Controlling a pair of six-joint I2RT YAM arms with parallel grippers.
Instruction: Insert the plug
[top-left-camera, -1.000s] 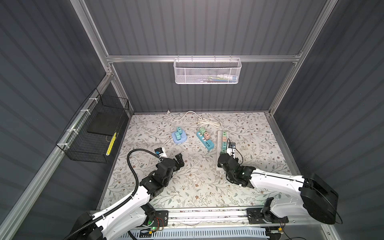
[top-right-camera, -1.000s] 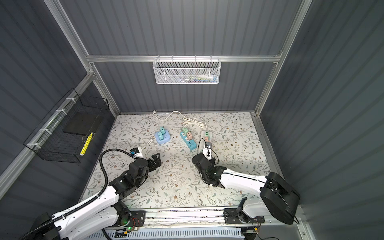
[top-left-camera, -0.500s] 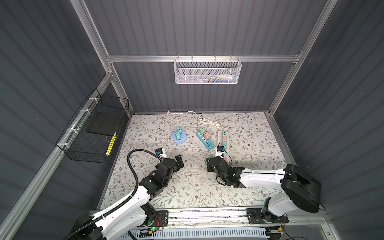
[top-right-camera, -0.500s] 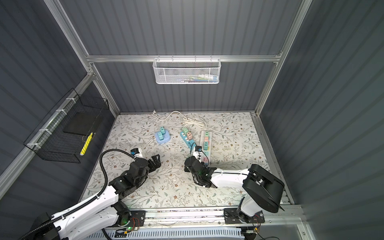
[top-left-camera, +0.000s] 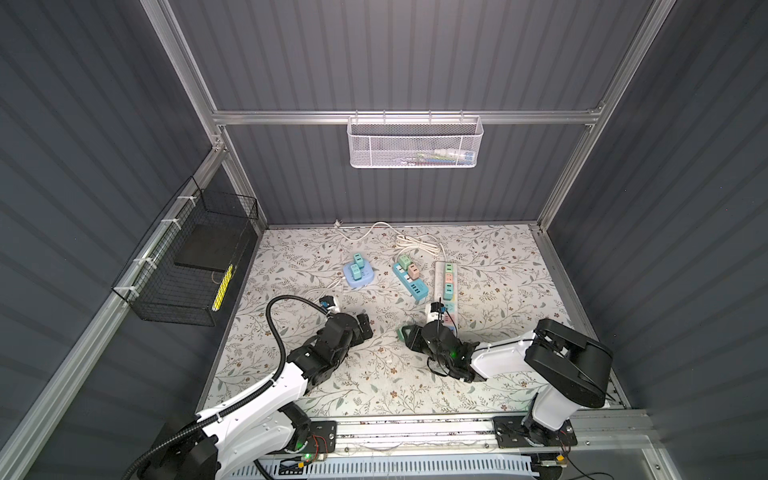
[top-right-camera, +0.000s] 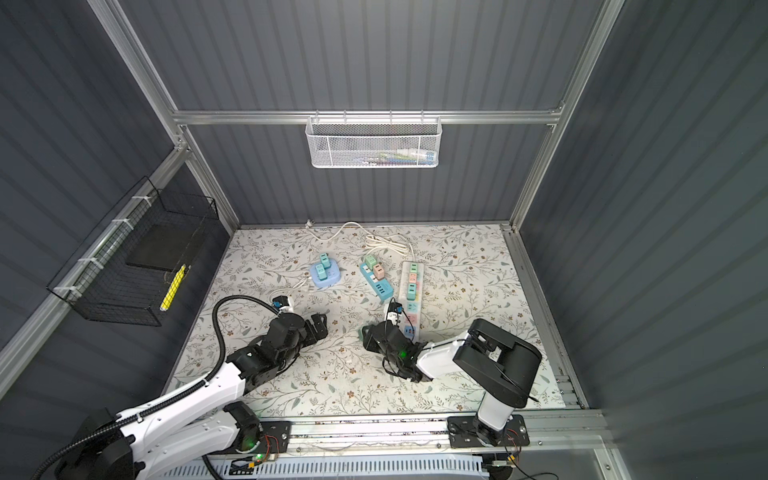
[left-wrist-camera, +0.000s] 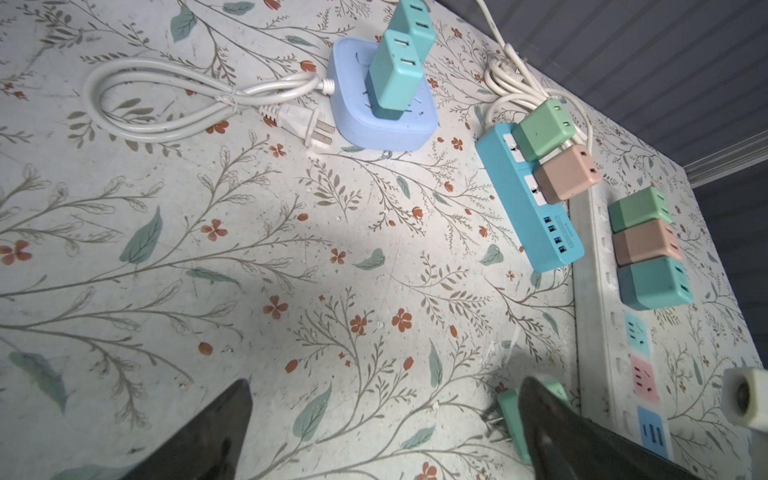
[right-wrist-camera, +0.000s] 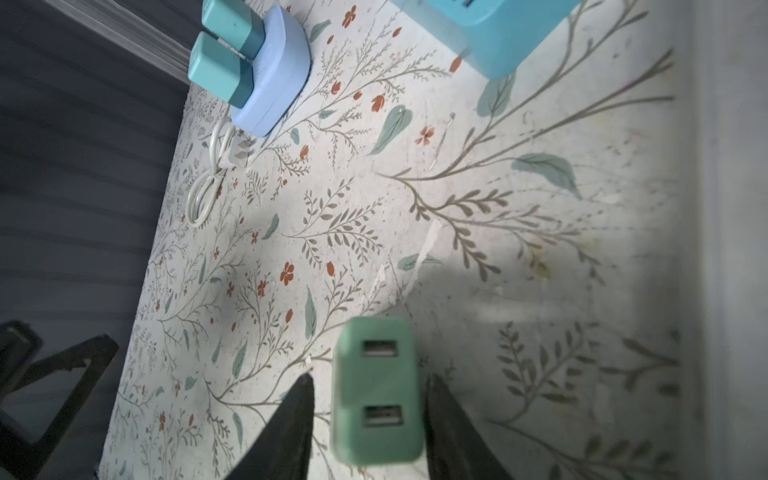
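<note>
Straddling the plug (right-wrist-camera: 376, 390) on the mat (right-wrist-camera: 498, 208) by the strip (left-wrist-camera: 594, 316), right gripper (right-wrist-camera: 370, 378) stands parted — not pinching. Centre it, then squeeze the flat sides squarely — left gripper (left-wrist-camera: 384, 382) gapes, idle.

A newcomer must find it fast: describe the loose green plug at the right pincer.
On the floral mat, go to the robot-side end of the long white power strip, where the right pincer stands open. Between its fingers lies the green plug, two USB ports showing. Unlike every other cube plug, it sits in no socket.
</note>
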